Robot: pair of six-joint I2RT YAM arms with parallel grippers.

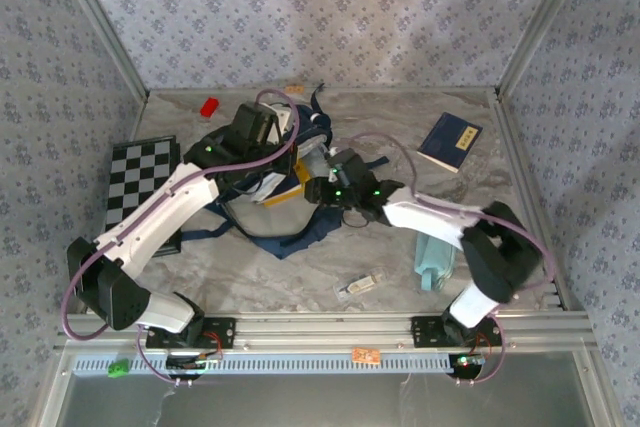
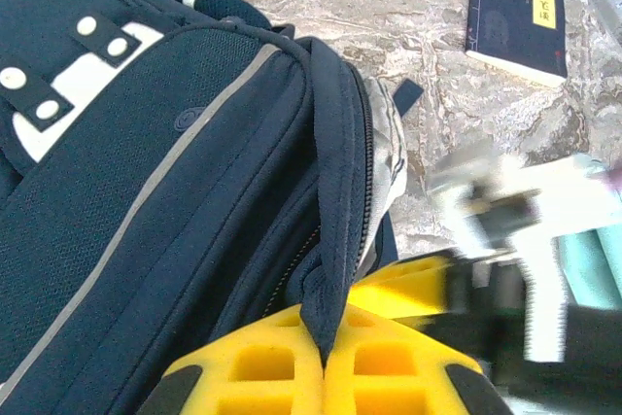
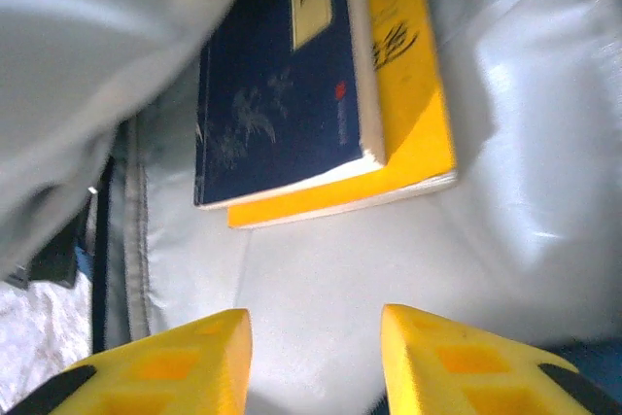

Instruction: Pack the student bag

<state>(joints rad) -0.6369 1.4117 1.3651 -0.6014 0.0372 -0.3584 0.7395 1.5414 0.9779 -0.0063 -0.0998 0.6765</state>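
Student bag (image 2: 146, 191) is seen mid-table, its zipper rim (image 2: 342, 240) pinched tight by the left gripper (image 2: 326, 362). The right gripper (image 3: 316, 337), fingers parted and empty, is poised inside above a navy book (image 3: 277, 85) stacked on a yellow book (image 3: 408, 94). The rim should be held high so the right arm can be drawn out without snagging.
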